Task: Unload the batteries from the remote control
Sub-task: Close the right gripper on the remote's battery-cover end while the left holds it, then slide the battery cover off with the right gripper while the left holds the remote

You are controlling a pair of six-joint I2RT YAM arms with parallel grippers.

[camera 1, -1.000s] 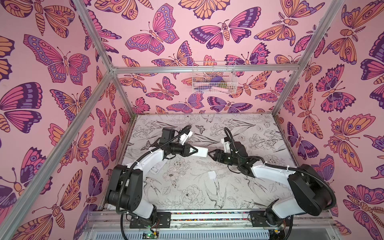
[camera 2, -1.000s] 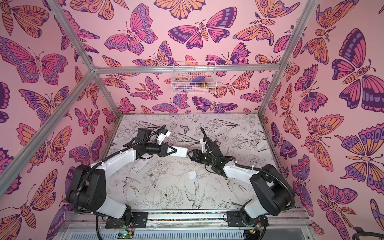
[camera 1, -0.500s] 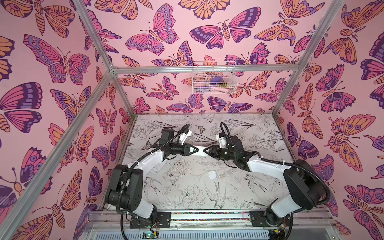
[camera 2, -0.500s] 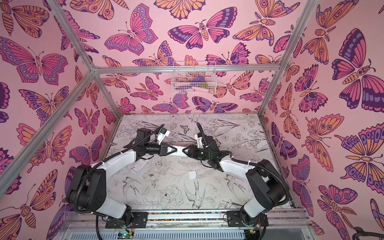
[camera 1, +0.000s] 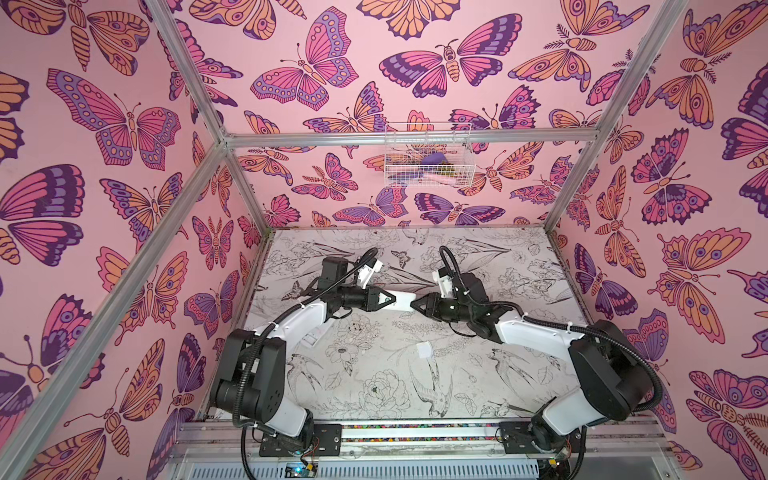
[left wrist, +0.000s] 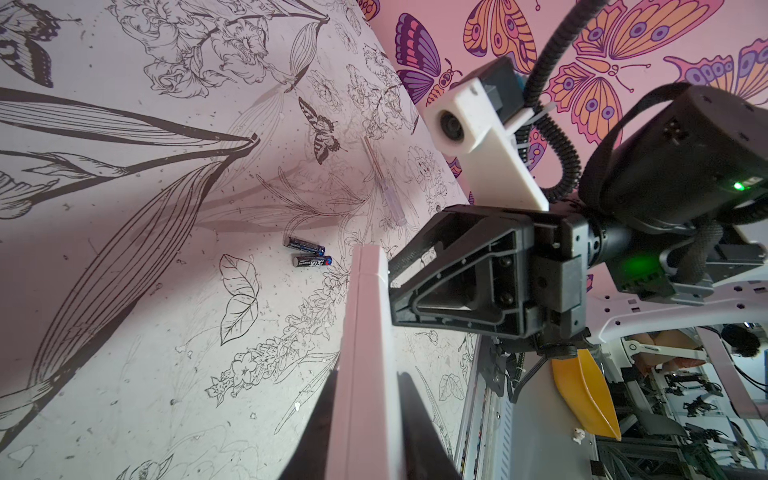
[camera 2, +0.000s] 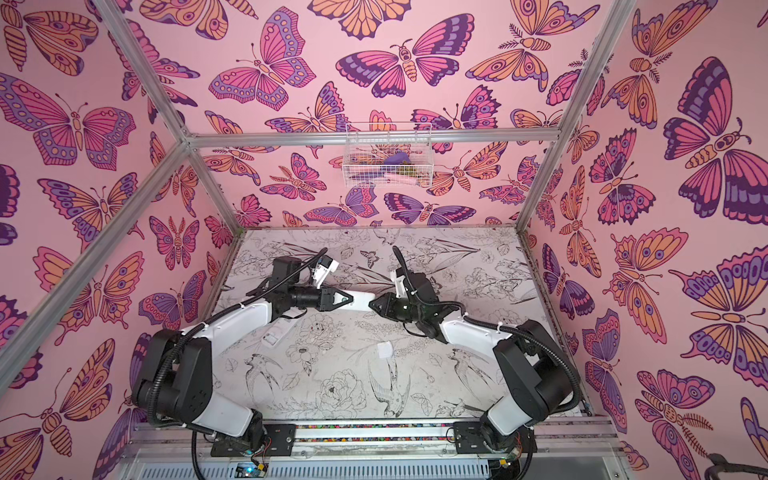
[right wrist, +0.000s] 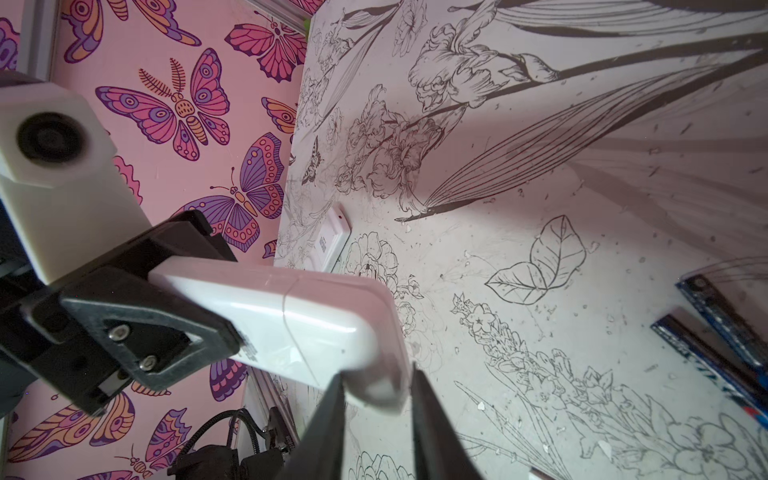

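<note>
Left gripper (camera 1: 388, 299) is clamped on one end of a white remote (camera 1: 403, 298) and holds it clear of the table (camera 1: 374, 374), roughly level, at mid-workspace. In the left wrist view both fingers (left wrist: 419, 436) press the remote's long sides.

Right gripper (camera 1: 417, 303) meets it from the opposite side. In the right wrist view its two fingers (right wrist: 432, 424) sit against either side of the remote's free end corner, so it is closed on that end. Both arms are on the same remote, tip to tip in both top views.

A seam line crosses the back of the held remote near the right gripper's end. Cannot tell whether there are cells inside.

Batteries (left wrist: 307, 253): two black ones lie loose on the table, just beside each other, near-parallel, close to the held remote's far end in the left wrist view. They are too small to pick out in the top views.

Second remote (camera 2: 276, 332) lies flat on the table, partly under the left forearm. Small white cover plate (camera 1: 424, 350) is on the table nearer the front edge, below the grippers' meeting point in a top view and well apart from them.
</note>
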